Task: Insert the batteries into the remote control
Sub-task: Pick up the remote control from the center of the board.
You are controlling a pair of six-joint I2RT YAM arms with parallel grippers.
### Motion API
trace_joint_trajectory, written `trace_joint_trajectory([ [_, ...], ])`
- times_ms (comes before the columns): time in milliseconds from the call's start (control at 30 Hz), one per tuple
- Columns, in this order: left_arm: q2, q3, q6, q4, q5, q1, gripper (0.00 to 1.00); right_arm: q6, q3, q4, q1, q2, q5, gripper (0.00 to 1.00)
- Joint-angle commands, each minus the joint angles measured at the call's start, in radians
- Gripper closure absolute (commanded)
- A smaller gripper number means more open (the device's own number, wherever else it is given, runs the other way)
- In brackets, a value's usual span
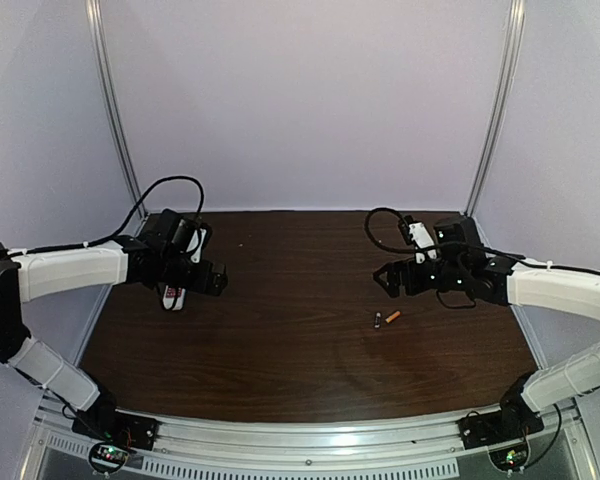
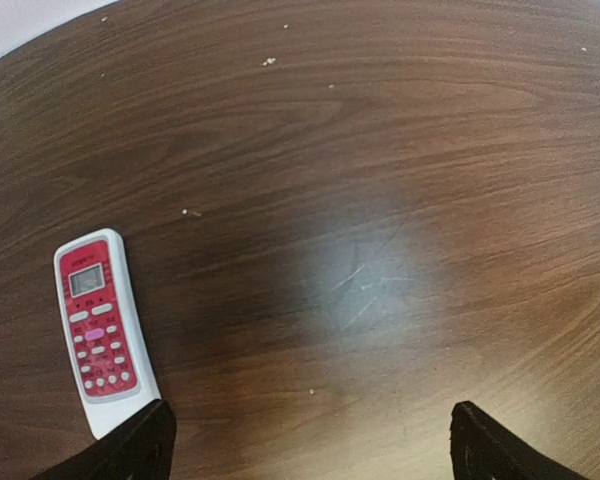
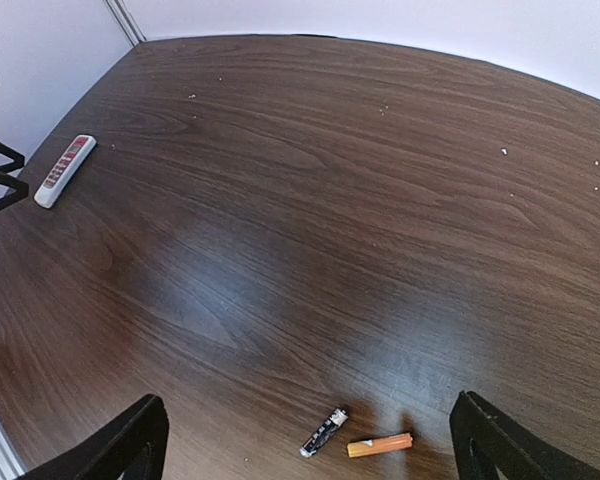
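Fingers (image 2: 140, 445) spread, both arms aloft

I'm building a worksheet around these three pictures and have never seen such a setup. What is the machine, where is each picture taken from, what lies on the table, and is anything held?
Two robot arms are bolted at the near edge of a brown table. One picture looks down from above; the other two come from cameras on each wrist. The left tool hangs near a white remote control lying face up, red buttons showing. The right tool hangs above an orange battery and a dark battery lying close together. Both tools are open, holding nothing.
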Motion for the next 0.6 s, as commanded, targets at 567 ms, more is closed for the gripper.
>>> trace_joint_trajectory([
  [567, 0.135, 0.13, -0.07, -0.199, -0.216, 0.194, 0.03, -0.009, -0.024, 0.012, -0.03, -0.103, -0.095, 0.0],
])
